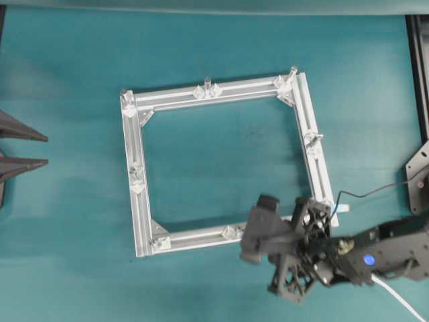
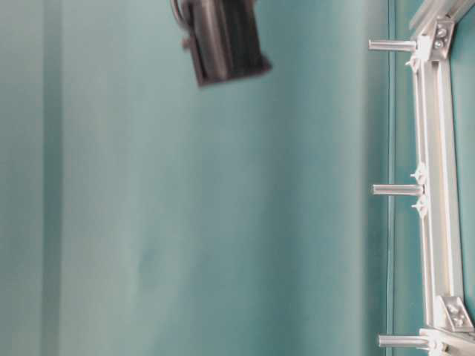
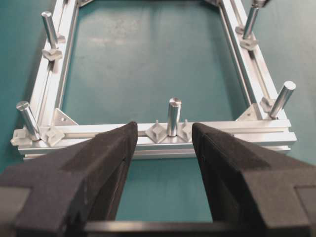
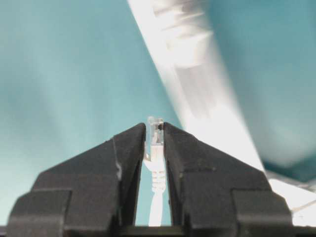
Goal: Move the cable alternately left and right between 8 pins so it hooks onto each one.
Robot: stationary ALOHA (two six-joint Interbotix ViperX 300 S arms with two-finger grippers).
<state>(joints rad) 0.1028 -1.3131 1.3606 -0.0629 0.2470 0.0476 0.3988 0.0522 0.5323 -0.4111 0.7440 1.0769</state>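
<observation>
While the left hand gapes, the right hand pinches the cable lengthwise, plug forward.

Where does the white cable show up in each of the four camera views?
Overhead: the cable runs off the bottom right corner, behind the right gripper.
Table-level: not in it.
Left wrist: not in it.
Right wrist: centre, its plug pinched between the gripper's fingers.
Shared landmark: the aluminium frame, seen at the table-level view's right edge, filling the left wrist view, blurred in the right wrist view.
</observation>
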